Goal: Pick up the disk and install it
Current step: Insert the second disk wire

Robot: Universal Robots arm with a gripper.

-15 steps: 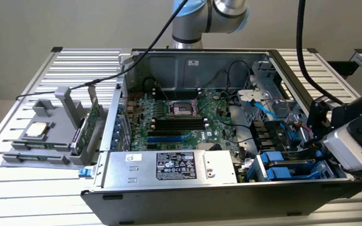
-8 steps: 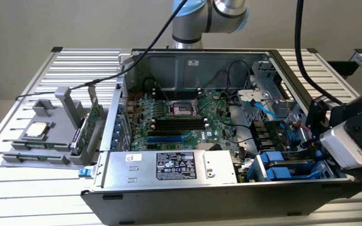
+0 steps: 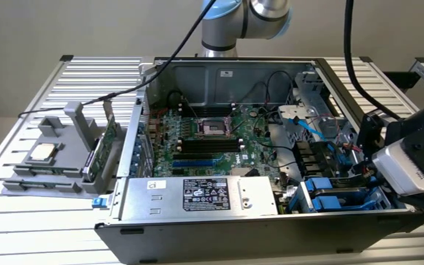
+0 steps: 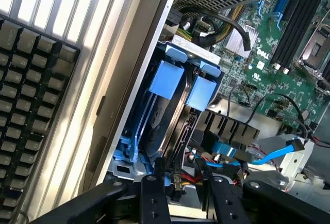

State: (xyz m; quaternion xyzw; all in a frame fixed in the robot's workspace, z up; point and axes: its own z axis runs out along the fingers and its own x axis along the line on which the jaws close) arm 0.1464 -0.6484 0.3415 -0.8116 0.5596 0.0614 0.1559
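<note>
Just ahead of our gripper (image 4: 180, 190) sits the disk (image 4: 172, 113), standing on edge in the drive bay (image 3: 344, 201) at the front corner of the computer case (image 3: 197, 237), on the exterior view's right. We see its dark edge between 2 blue carrier tabs (image 4: 166, 78), and its long axis runs straight away from the fingers (image 4: 152, 195), deeper into the bay. The 2 fingers stand partly apart, straddling the near end of the disk's edge; whether they actually press on it we cannot tell. Beside the fingers, a blue data cable (image 4: 268, 154) and red wires (image 4: 198, 170) lie close. Well beyond the gripper, the motherboard (image 3: 205, 138) fills the case floor.
</note>
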